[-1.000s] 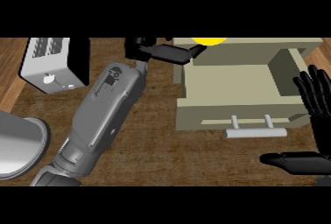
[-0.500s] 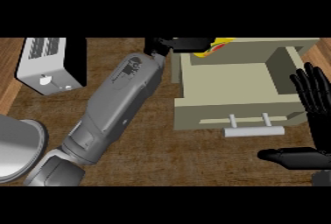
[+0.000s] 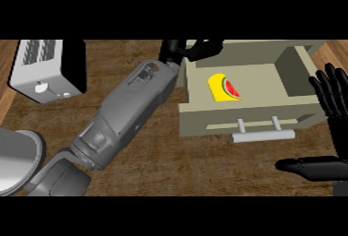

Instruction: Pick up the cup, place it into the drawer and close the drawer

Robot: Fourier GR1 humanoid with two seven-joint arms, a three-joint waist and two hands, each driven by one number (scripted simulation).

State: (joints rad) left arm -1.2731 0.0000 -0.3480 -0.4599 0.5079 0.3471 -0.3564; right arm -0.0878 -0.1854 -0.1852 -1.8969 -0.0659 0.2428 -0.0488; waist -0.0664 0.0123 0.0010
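Observation:
The yellow cup (image 3: 223,87), marked with a watermelon slice, lies inside the open beige drawer (image 3: 248,117) near its left wall. My left hand (image 3: 193,49) hovers over the drawer's back left corner, above the cup and apart from it, fingers relaxed and holding nothing. My right hand (image 3: 332,99) rests open at the view's right edge, fingers up, just beside the drawer's right wall, with its thumb lower down in front of the drawer. The drawer's pale bar handle (image 3: 263,135) faces me.
A white toaster (image 3: 42,70) stands at the back left of the wooden counter (image 3: 156,156). A silver round vessel (image 3: 15,160) sits at the left edge beside my left upper arm. My grey left forearm (image 3: 125,110) crosses the counter diagonally.
My left hand carried the cup rightward over the drawer and let it go; the cup now lies inside. The right hand has stayed put.

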